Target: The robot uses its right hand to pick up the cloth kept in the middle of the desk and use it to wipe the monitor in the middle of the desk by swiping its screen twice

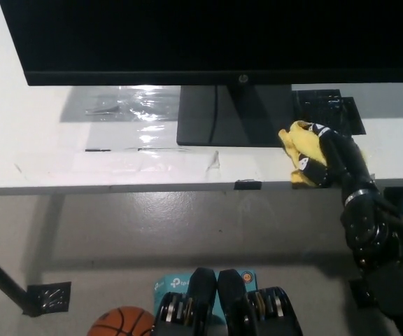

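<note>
Crumpled yellow cloth (301, 143) sits bunched inside the black right hand (331, 159), fingers clamped round it, by the black monitor's (215, 38) stand.

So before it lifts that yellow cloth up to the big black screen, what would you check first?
1. Black right robot hand closed on the crumpled yellow cloth: ok.
2. Whole cloth gathered up, nothing trailing: cannot tell; a corner hangs by the white desk edge.
3. Cloth lifted clear of the desk: cannot tell.
4. Wide black monitor upright on its dark stand, screen within view: ok.
5. Path upward free of the stand and the black tape behind the hand: ok, probably.
6. Left robot hand out of the way: not in view, cannot tell.
</note>
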